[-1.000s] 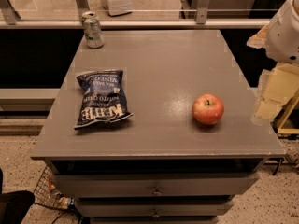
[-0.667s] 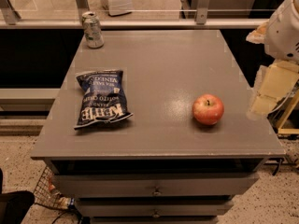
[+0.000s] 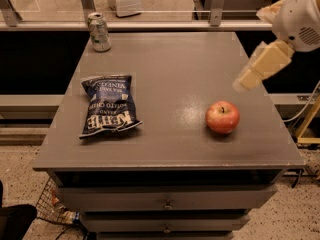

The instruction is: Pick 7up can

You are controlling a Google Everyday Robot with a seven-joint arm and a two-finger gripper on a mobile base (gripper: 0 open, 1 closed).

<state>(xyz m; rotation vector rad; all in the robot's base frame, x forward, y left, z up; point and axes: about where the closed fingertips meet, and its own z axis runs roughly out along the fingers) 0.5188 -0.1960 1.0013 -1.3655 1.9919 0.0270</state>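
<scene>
The 7up can [image 3: 99, 32] stands upright at the far left corner of the grey table [image 3: 165, 69], with a silvery top and pale green-and-white sides. My gripper [image 3: 247, 80] hangs in the air over the table's right side, above and just beyond the red apple. It is far to the right of the can and holds nothing that I can see. The white arm comes in from the upper right corner.
A dark blue chip bag [image 3: 108, 105] lies flat on the left half of the table. A red apple [image 3: 222, 117] sits near the front right. A rail with metal posts [image 3: 150, 25] runs behind the table. Drawers [image 3: 165, 203] are below the tabletop.
My gripper has moved up and to the left, from beside the table's right edge to over the tabletop near the apple. The can, bag and apple have not moved.
</scene>
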